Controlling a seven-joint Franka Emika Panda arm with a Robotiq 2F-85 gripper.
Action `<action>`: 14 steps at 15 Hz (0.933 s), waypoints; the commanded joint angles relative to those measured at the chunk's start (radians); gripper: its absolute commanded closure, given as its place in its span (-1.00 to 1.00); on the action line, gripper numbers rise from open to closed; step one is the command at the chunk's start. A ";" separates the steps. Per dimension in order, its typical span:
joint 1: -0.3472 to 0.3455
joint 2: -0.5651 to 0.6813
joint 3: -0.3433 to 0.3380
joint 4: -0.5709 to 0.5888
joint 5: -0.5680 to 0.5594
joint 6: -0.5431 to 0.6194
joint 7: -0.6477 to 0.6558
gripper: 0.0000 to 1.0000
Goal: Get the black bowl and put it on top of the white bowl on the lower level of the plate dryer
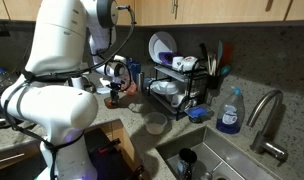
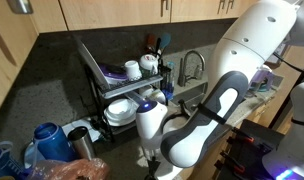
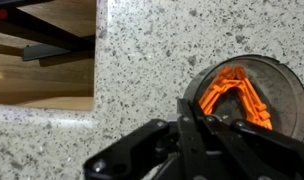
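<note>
In the wrist view a dark round bowl point(image 3: 277, 85) holding orange plastic pieces sits low over the speckled counter. My gripper point(image 3: 187, 108) has its fingers pressed together at the bowl's left rim. In an exterior view the gripper point(image 1: 114, 88) hangs left of the plate dryer point(image 1: 197, 95), with the bowl a dark blur under it. White dishes, the white bowl point(image 1: 164, 89) among them, sit on the dryer's lower level. The dryer point(image 2: 92, 85) and its lower white dishes point(image 2: 119, 112) also show in the opposite exterior view, where the gripper's fingers are below the picture's bottom edge.
A pale translucent bowl point(image 1: 155, 123) stands on the counter in front of the dryer. A large upright white plate point(image 1: 159, 45) and mugs fill the upper level. The sink point(image 1: 217, 160), faucet point(image 1: 264, 110) and blue soap bottle point(image 1: 229, 112) lie beyond. A wooden recess point(image 3: 42, 60) borders the counter.
</note>
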 commanded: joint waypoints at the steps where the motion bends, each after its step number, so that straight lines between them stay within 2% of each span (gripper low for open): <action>1: -0.018 -0.114 0.010 -0.076 -0.005 -0.016 0.058 0.98; 5: -0.036 -0.169 0.018 -0.110 0.007 -0.012 0.141 0.98; 10: -0.086 -0.222 0.038 -0.171 0.081 0.020 0.246 0.98; 14: -0.121 -0.262 0.059 -0.222 0.141 0.076 0.253 0.98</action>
